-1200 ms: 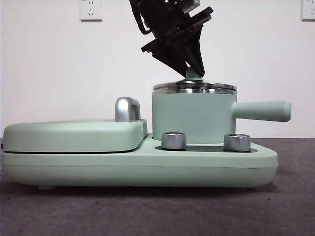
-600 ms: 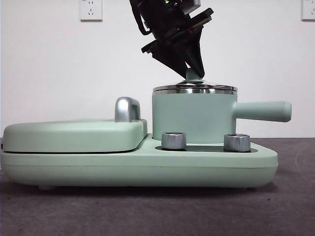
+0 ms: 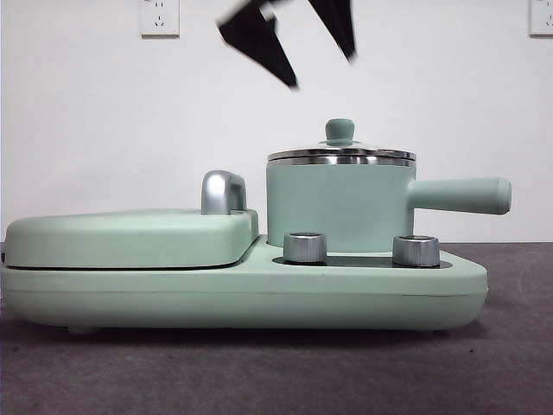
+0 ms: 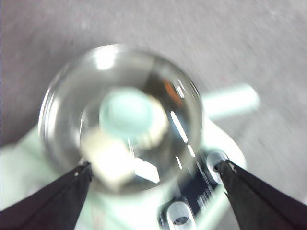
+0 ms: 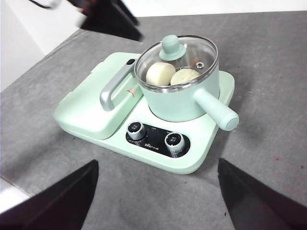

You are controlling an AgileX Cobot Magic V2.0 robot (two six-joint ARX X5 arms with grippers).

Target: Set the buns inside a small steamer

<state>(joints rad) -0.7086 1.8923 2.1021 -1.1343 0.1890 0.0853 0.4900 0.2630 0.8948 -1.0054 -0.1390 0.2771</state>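
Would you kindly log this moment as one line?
two cream-white buns: inside mint-green steamer pot | glass lid: on | left gripper: open above green knob | right gripper: open, away

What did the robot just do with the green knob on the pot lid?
The left gripper let go of the knob and rose above the small steamer, jaws open. The lid stayed on, with both buns inside. The right gripper waits, open.

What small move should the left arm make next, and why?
Probably pull the open left gripper up and clear to rest: both buns lie inside the small steamer and its glass lid sits on.
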